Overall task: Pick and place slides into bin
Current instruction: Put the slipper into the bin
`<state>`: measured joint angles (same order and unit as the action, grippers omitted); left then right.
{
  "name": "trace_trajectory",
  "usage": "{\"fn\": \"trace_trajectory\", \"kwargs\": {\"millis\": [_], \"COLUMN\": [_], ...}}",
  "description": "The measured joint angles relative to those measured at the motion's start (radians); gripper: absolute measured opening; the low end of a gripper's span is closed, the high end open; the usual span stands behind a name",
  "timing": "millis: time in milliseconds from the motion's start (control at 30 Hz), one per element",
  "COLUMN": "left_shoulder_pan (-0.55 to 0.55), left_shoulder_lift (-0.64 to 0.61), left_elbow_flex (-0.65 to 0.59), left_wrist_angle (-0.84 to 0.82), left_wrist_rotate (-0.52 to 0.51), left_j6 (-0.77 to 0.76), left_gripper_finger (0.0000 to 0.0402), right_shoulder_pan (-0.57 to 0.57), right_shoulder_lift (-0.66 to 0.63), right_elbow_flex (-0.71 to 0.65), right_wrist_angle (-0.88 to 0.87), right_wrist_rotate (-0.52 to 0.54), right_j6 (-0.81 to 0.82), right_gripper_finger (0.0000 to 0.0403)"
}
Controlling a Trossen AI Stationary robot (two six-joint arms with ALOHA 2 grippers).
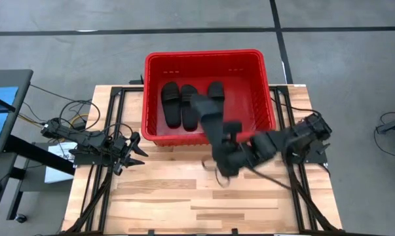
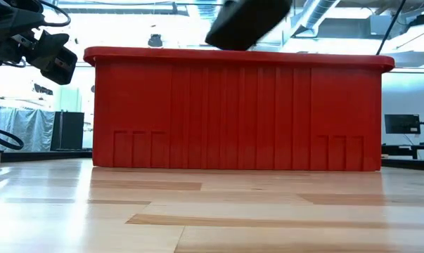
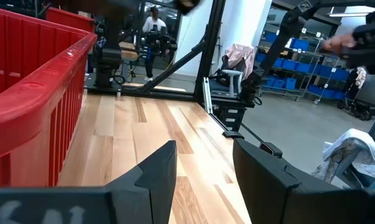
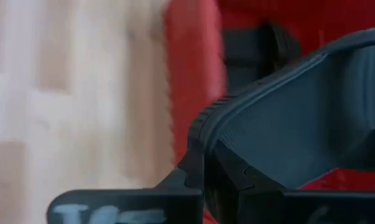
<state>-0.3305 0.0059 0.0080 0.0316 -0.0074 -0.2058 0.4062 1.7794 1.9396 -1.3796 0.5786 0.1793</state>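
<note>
The red bin [image 1: 266, 98] stands at the table's far middle with three black slides [image 1: 171, 101] lying on its floor. My right gripper [image 1: 217, 136] is shut on a fourth black slide [image 1: 202, 113], held above the bin's near wall; in the low view this slide [image 2: 247, 21] shows above the rim. My left gripper [image 1: 137, 151] is open and empty at the table's left, near the bin's near left corner [image 3: 25, 106]. My right gripper pinches the slide's near end [image 4: 206, 155] between its two fingers, at the edge of the sole. The fingers come from the table's near side, slanting toward the bin. The slide is lifted clear and tilted, its far end over the bin's inside.
Bare wooden tabletop [image 1: 184, 203] lies in front of the bin. A cable [image 1: 269, 177] trails under the right arm. A desk with a blue pad [image 1: 0, 98] stands left of the table.
</note>
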Motion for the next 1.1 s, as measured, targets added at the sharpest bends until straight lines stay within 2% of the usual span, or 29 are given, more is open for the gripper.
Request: {"fn": "trace_trajectory", "kwargs": {"millis": [233, 400, 567, 800, 967, 1100], "left_shoulder_pan": [0.0, 0.0, 0.0, 0.0, 0.0, 0.0], "left_shoulder_lift": [0.0, 0.0, 0.0, 0.0, 0.0, 0.0], "left_elbow_flex": [0.0, 0.0, 0.0, 0.0, 0.0, 0.0], "left_wrist_angle": [0.0, 0.0, 0.0, 0.0, 0.0, 0.0], "left_wrist_rotate": [0.0, 0.0, 0.0, 0.0, 0.0, 0.0], "left_j6": [0.0, 0.0, 0.0, 0.0, 0.0, 0.0], "left_gripper_finger": [0.0149, 0.0149, 0.0149, 0.0149, 0.0149, 0.0149], "right_shoulder_pan": [-0.281, -0.511, -0.695, -0.837, -0.875, -0.896], "right_shoulder_lift": [0.0, 0.0, 0.0, 0.056, 0.088, 0.09], "right_elbow_flex": [0.0, 0.0, 0.0, 0.0, -0.005, -0.057], "right_wrist_angle": [-0.115, -0.156, -0.161, -0.173, -0.191, -0.19], "right_wrist_rotate": [-0.125, -0.271, -0.327, -0.388, -0.405, -0.46], "right_j6": [-0.229, -0.351, -0.468, -0.52, -0.52, -0.52], "right_gripper_finger": [0.0, 0.0, 0.0, 0.0, 0.0, 0.0]}}
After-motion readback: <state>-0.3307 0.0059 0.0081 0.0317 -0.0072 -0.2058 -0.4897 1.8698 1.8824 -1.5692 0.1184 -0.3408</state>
